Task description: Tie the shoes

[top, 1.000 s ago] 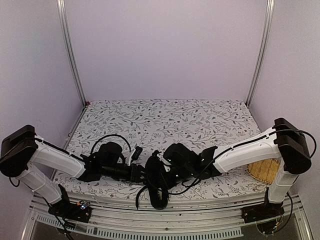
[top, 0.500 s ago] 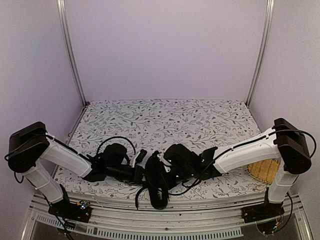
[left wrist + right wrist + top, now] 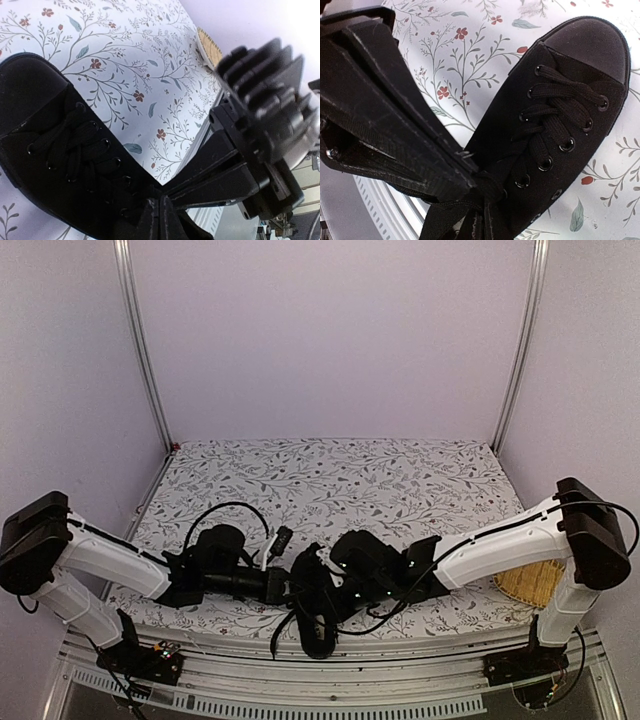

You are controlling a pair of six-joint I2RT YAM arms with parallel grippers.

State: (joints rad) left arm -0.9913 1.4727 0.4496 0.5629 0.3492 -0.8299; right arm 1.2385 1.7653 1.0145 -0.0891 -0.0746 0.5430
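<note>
A black low-top shoe (image 3: pixel 316 635) lies near the table's front edge with its toe pointing away from the arms. Both grippers meet over its upper eyelets. My left gripper (image 3: pixel 293 587) comes in from the left and is shut, its tips (image 3: pixel 161 205) pressed together on the lace at the shoe's throat (image 3: pixel 45 125). My right gripper (image 3: pixel 325 590) reaches in from the right, also shut (image 3: pixel 482 220), with a black lace (image 3: pixel 492 189) wrapped at its tips. The laced front of the shoe (image 3: pixel 570 75) lies flat and crossed. The two sets of fingers (image 3: pixel 395 115) touch or nearly touch.
A floral cloth (image 3: pixel 330 480) covers the table. A woven basket (image 3: pixel 525 585) sits at the right edge by the right arm. A loose lace end (image 3: pixel 275 635) hangs toward the metal front rail (image 3: pixel 300 680). Purple walls enclose the back and sides.
My left gripper has gone from open to shut at the laces, and its arm shifted slightly. The right arm and the shoe have hardly moved.
</note>
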